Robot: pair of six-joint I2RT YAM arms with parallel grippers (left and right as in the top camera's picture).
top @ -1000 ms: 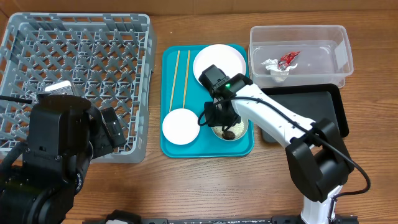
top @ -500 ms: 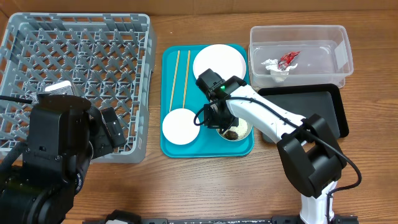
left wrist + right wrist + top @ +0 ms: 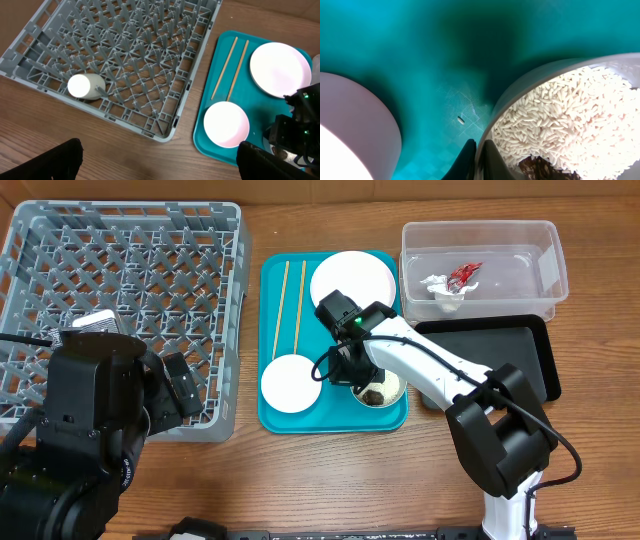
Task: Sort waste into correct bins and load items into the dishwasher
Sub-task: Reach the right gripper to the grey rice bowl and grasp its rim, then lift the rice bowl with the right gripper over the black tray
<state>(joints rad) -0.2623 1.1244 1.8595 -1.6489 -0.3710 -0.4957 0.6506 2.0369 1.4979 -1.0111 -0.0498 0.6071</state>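
Note:
My right gripper [image 3: 480,161] is shut on the rim of a pale bowl [image 3: 520,95] holding white rice [image 3: 570,110] and a brown lump [image 3: 545,167]. One finger is outside the wall and the other inside. That bowl [image 3: 385,392] sits on the teal tray [image 3: 275,415] beside the pinkish bowl [image 3: 291,383], the white plate [image 3: 352,280] and two chopsticks [image 3: 283,305]. The red wrapper [image 3: 464,275] and white paper scrap [image 3: 440,288] lie in the clear tub [image 3: 545,270]. My left gripper [image 3: 160,165] hangs open over bare wood by the grey rack [image 3: 130,50], where a white cup [image 3: 86,86] lies.
The black tray [image 3: 500,355] lies right of the teal tray, under the right arm. A single rice grain [image 3: 461,120] rests on the teal tray between the two bowls. The left arm's bulk [image 3: 90,430] covers the rack's near corner in the overhead view.
My right gripper sank a little and its jaws closed onto the rice bowl's rim. The left arm has not moved.

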